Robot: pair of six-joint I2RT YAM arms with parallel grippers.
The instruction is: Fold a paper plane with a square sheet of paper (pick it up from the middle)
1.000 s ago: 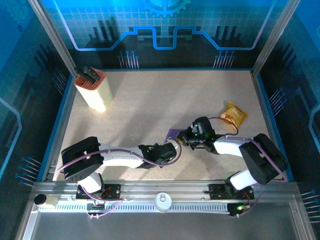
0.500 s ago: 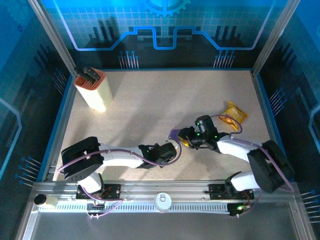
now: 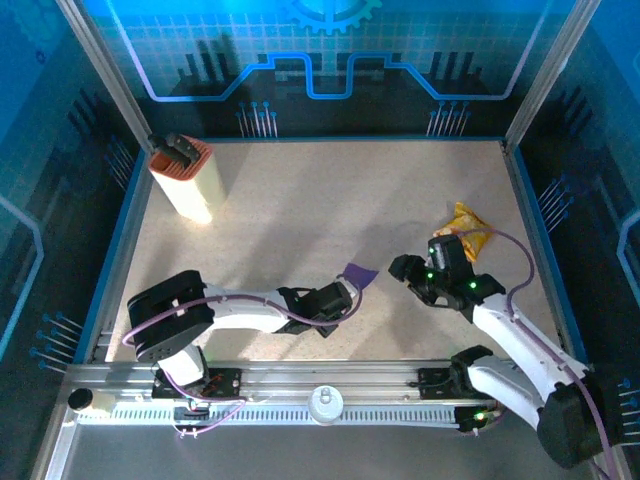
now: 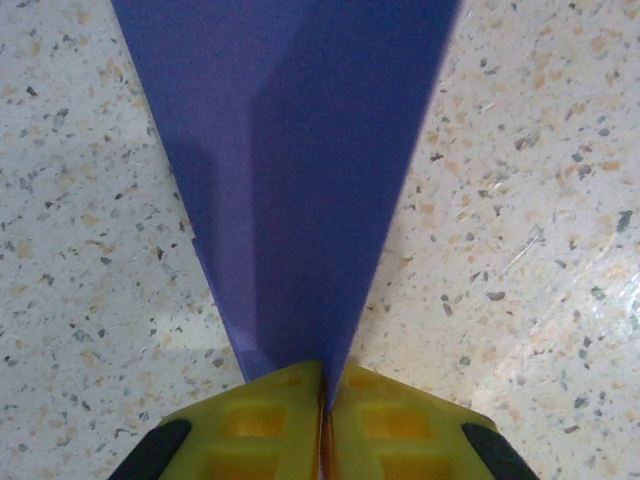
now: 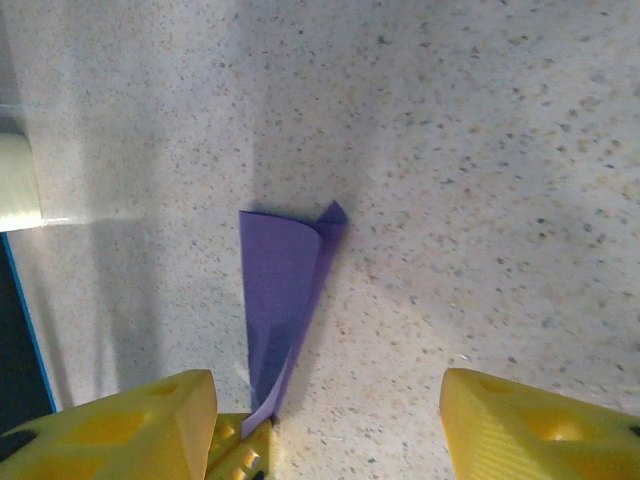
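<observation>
I see the speckled desk [image 3: 330, 200] with the tall cream-and-orange box [image 3: 187, 185] standing well apart from the left jaws, and the yellow snack packet [image 3: 468, 222] lying near the right jaws, off to their side. The right jaws are spread wide and hold nothing; the folded purple paper [image 5: 285, 290] lies ahead of them, not touching. The left jaws are pressed together, pinching the paper's narrow tip, and it widens away from them.

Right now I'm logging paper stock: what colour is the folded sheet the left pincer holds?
Plain purple; the sheet shows best in the left wrist view.
</observation>
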